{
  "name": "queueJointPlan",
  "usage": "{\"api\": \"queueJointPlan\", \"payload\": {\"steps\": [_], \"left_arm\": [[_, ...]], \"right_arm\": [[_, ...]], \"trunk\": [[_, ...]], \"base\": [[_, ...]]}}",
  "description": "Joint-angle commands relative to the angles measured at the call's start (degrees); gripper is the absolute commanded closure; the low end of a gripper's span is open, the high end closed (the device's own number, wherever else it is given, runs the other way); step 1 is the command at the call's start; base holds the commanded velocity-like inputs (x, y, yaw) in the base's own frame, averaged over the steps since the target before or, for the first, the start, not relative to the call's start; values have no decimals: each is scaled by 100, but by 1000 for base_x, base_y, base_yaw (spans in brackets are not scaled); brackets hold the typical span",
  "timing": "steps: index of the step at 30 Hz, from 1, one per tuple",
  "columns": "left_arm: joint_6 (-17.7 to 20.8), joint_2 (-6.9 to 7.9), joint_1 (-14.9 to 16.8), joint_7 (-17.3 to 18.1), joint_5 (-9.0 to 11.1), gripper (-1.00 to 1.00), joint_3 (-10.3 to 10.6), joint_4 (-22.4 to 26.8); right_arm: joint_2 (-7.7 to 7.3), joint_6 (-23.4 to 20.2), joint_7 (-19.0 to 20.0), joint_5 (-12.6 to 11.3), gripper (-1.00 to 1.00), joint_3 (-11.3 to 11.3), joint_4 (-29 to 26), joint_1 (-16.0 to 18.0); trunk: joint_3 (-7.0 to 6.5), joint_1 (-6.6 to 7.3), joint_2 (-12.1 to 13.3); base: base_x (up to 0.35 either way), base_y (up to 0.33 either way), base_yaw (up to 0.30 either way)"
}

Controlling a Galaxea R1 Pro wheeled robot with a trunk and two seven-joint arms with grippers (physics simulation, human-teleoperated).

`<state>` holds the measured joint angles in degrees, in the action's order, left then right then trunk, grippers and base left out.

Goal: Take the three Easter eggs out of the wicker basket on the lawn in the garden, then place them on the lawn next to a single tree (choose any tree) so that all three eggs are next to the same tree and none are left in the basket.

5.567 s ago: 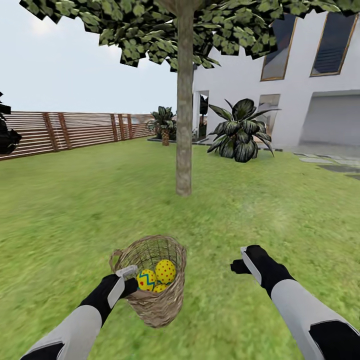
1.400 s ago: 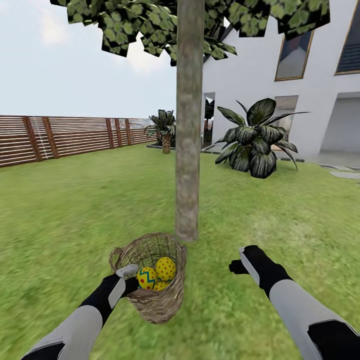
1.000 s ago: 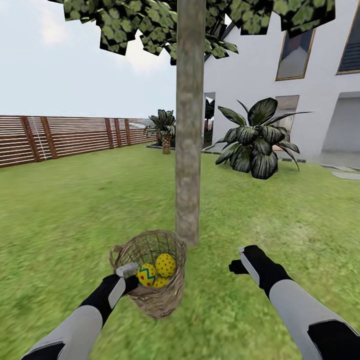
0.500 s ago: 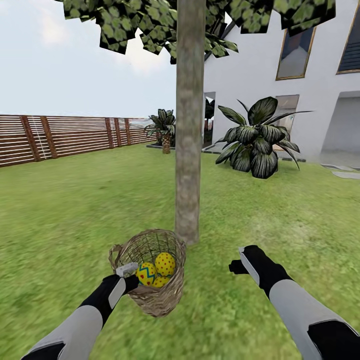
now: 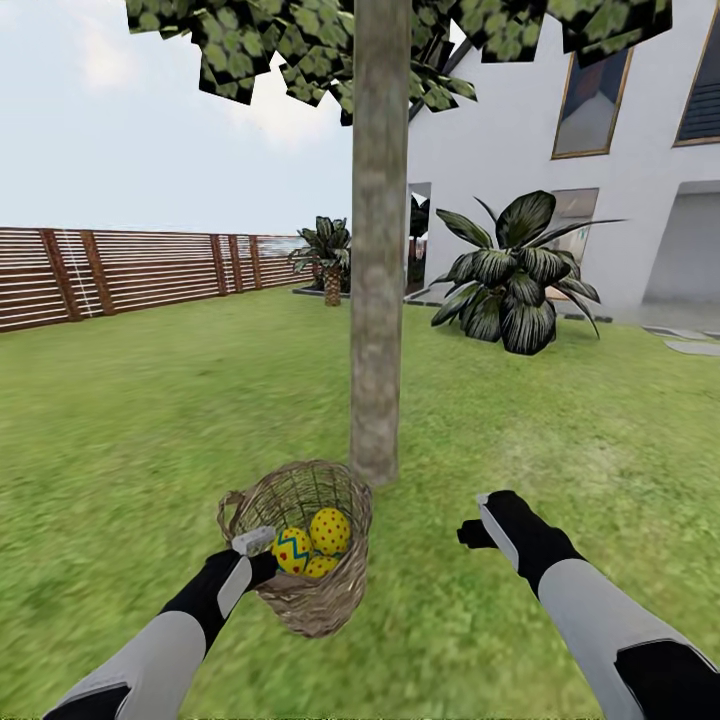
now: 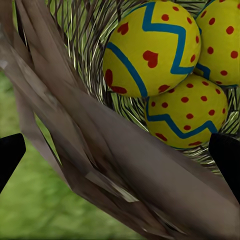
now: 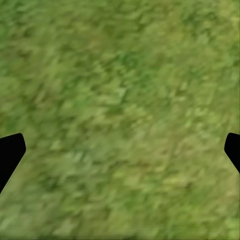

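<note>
The left tool pinches the wicker basket at its rim, three Easter eggs inside, just before the tree. The right tool hangs spread over open lawn.

Short green lawn spreads across the right wrist view, mottled in lighter yellow-green and darker patches, its texture soft and blurred. Two black fingertips of the right gripper poke in from opposite edges, set wide apart, with bare grass between them. Nothing is held between the fingers, and they hang above the turf
</note>
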<state>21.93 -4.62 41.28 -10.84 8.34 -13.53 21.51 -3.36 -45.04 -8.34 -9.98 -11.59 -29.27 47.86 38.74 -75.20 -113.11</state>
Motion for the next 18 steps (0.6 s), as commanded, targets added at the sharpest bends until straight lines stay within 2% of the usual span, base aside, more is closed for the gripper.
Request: {"api": "queueJointPlan", "payload": {"steps": [1, 10, 14, 18], "left_arm": [[22, -3, 3, -32, 72, 100, -6, 20], [13, -12, 3, -22, 72, 100, -5, 20], [14, -12, 3, -8, 72, 100, -1, 12], [14, -12, 3, -6, 72, 100, -1, 11]], "right_arm": [[-7, -23, -45, -59, -100, -45, -8, 4], [-7, -23, -45, -57, -100, -48, -8, 4], [59, -23, -45, -57, -100, -45, 0, 2], [64, -23, -45, -57, -100, -45, 0, 4]], "trunk": [[24, -22, -45], [186, -219, -406], [258, -307, -566], [329, -395, -727]], "base": [[0, 0, 0], [0, 0, 0], [0, 0, 0], [0, 0, 0]]}}
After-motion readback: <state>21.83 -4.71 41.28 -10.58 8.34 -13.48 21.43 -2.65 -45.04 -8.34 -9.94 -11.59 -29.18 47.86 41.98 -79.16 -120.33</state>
